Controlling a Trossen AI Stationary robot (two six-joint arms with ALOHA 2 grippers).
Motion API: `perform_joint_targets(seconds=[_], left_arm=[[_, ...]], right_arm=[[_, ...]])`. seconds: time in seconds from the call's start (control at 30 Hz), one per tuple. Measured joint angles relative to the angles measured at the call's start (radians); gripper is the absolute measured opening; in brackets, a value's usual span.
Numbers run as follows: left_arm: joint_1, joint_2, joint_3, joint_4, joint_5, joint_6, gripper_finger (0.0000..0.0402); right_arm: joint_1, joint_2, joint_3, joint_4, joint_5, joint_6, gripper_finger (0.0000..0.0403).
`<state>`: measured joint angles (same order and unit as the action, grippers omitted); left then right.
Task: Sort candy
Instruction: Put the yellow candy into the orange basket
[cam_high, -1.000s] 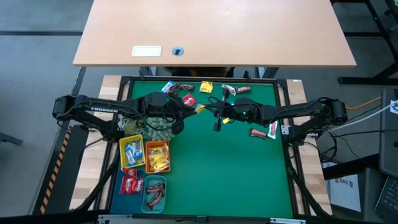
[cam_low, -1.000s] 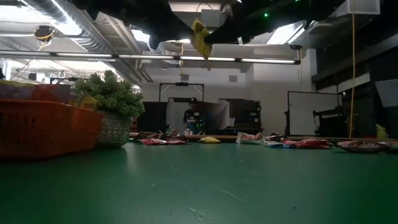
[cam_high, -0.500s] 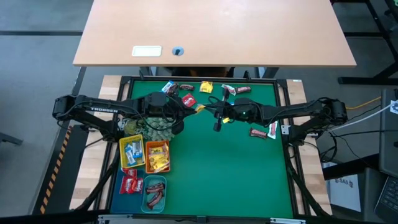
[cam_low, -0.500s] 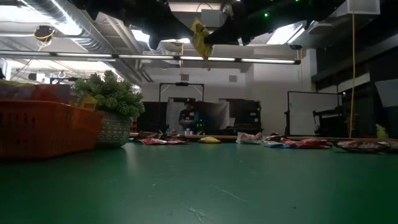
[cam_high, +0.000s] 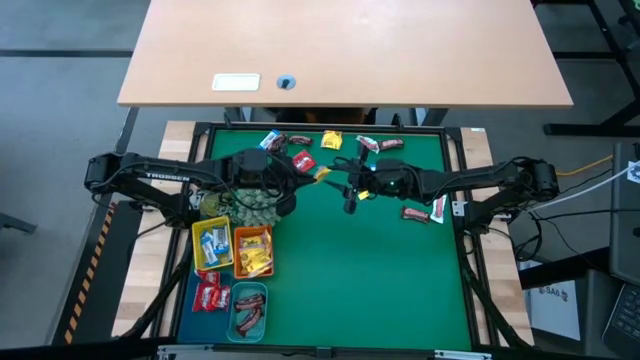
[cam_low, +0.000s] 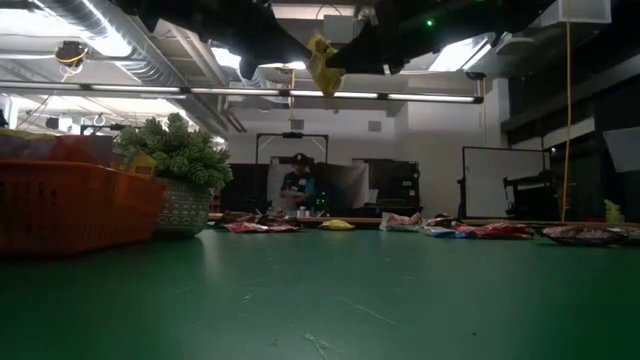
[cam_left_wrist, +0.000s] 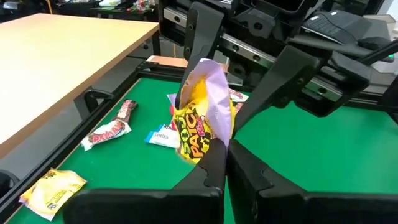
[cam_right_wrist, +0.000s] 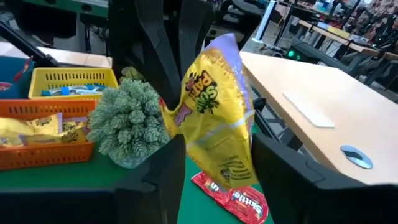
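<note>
Four small trays (cam_high: 232, 268) near left, teal, blue, orange, yellow, one plant ball (cam_high: 254, 206) behind, one yellow packet (cam_left_wrist: 200, 127) mid-air centre, left gripper (cam_left_wrist: 222, 152) clamped on it, right gripper (cam_right_wrist: 214, 165) fingers apart alongside, loose candy (cam_high: 300, 160) along far edge.

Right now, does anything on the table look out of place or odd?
One thing: a yellow candy packet hangs in mid-air above the green mat, between both arms. The left gripper is shut on it while the right gripper stands open around it. The plant ball sits among the trays, though it isn't candy.
</note>
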<state>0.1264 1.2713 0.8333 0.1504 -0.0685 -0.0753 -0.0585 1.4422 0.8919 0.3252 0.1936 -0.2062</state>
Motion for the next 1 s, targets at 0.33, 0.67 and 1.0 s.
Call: perform_joint_targets(seconds=[0.33, 0.67, 1.0], left_arm=[[-0.016, 0.0, 0.0, -0.011, 0.001, 0.0, 0.0001], [-0.064, -0.078, 0.0, -0.137, 0.054, -0.001, 0.0001], [-0.101, -0.236, 0.001, -0.595, 0.424, -0.162, 0.0001]], right_arm=[[0.0, -0.007, 0.0, -0.081, 0.006, -0.01, 0.0182], [-0.001, -0.094, 0.0, -0.297, 0.026, -0.011, 0.0182], [-0.001, -0.109, 0.0, -0.402, 0.084, -0.008, 0.0182]])
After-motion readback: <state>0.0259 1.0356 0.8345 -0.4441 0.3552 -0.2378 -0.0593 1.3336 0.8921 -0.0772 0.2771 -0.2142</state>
